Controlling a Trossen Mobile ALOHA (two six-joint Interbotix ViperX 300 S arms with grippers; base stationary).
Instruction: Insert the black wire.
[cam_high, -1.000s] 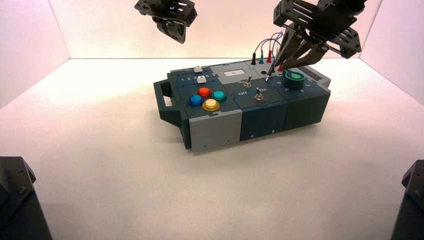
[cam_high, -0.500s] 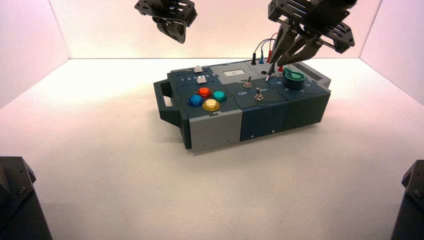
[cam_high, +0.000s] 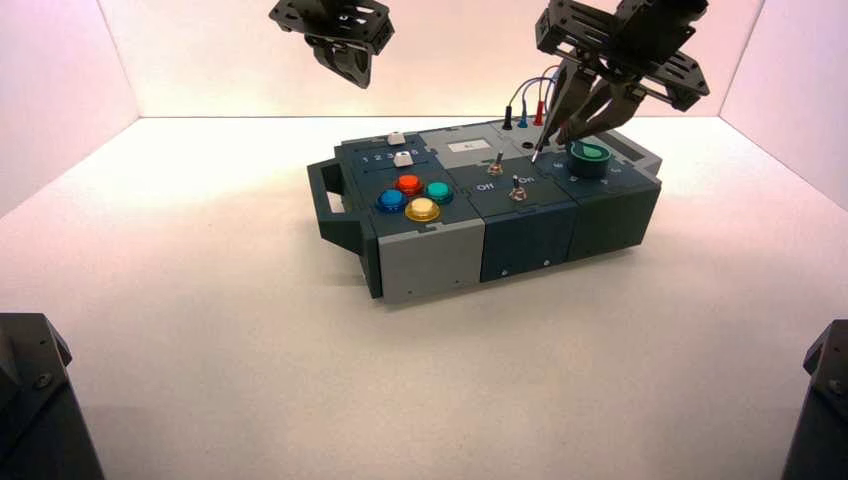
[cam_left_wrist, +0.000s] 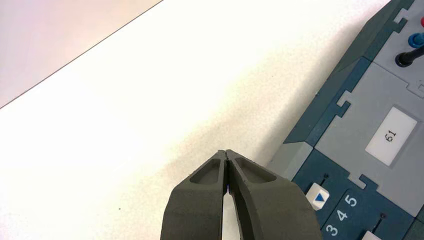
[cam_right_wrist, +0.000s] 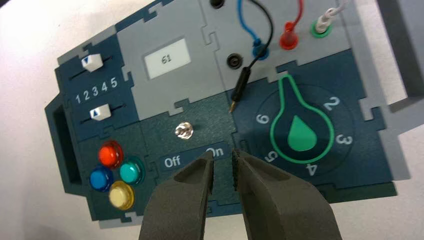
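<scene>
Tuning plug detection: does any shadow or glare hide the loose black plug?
Right wrist view: no; the black wire's plug lies evenly lit beside the green knob, glints only on the toggle switch. High view: the right end effector hangs close over it; the box shadows only the table.

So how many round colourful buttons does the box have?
4, clustered at the box's handle end: red button, blue button, teal button, yellow button. None seem hidden.

Black wire lies unplugged beside the knob.
</scene>
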